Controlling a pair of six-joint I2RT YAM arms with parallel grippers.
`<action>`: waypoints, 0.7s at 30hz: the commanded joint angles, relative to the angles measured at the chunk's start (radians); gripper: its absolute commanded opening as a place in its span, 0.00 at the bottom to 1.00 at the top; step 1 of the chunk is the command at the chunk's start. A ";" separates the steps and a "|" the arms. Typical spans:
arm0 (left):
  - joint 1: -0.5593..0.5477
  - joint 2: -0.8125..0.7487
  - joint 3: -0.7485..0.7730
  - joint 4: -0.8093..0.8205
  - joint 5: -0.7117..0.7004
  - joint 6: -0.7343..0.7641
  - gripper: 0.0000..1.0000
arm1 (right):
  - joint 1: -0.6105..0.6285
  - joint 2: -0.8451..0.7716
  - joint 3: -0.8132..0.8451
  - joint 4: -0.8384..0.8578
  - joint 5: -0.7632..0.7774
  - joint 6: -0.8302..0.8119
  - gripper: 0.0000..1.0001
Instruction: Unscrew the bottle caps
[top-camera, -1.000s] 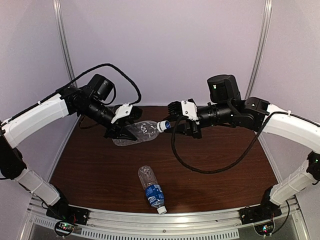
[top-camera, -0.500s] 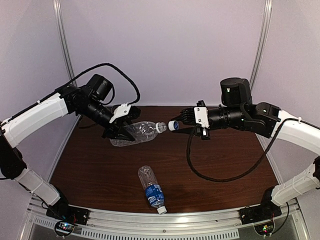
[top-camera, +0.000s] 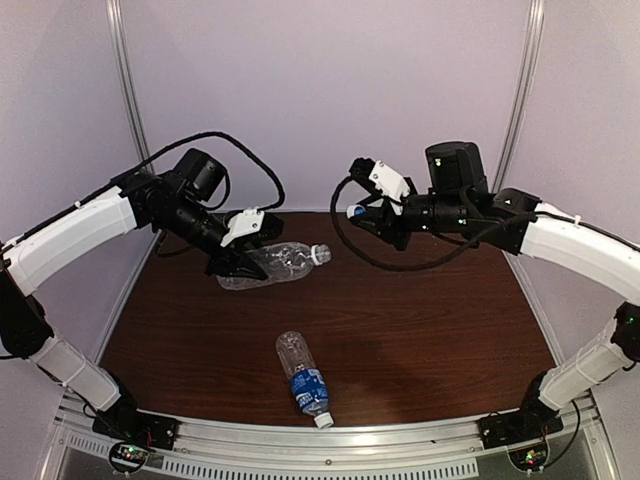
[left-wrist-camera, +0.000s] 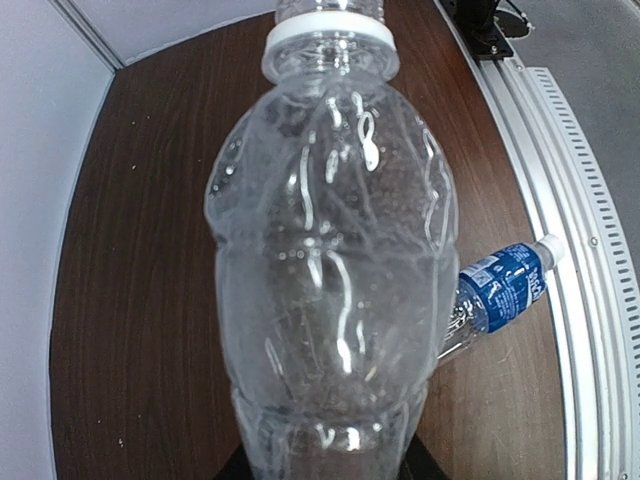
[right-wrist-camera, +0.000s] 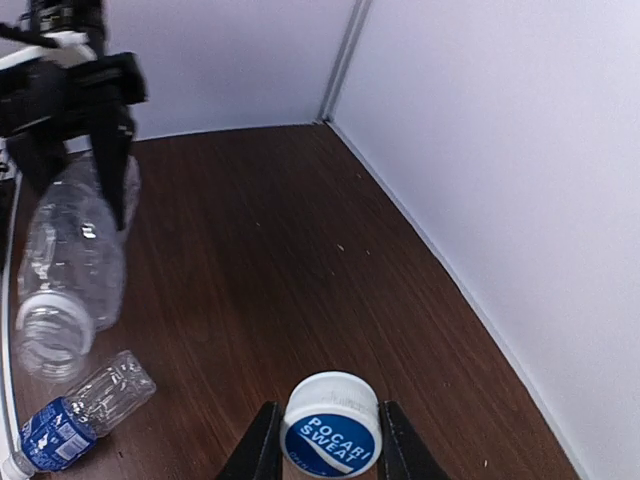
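Bottle cap (right-wrist-camera: 331, 437) sits clamped in my right claw (top-camera: 357, 212), up above the table (top-camera: 430, 320), well apart from the open-necked unlabelled bottle (left-wrist-camera: 330, 280). Left claw (top-camera: 236, 266) grips that bottle's base end. Labelled bottle (top-camera: 306, 380) lies nr front edge, second cap (top-camera: 323, 421) prob. on.

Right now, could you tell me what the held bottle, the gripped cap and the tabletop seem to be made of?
The unlabelled bottle looks like thin clear glossy plastic: the tabletop shows through its crinkled, highlight-streaked wall. The cap seems opaque white plastic with a printed blue top. The tabletop shows dark brown wood grain with slight sheen, possibly laminate.
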 joint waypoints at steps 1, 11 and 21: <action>0.001 0.000 -0.018 0.059 -0.084 -0.051 0.32 | -0.129 0.115 0.122 -0.211 0.291 0.395 0.00; 0.118 0.081 -0.049 0.122 -0.249 -0.139 0.32 | -0.386 0.363 0.081 -0.415 0.316 0.614 0.00; 0.352 0.245 -0.153 0.265 -0.384 -0.130 0.33 | -0.437 0.561 0.061 -0.437 0.352 0.613 0.04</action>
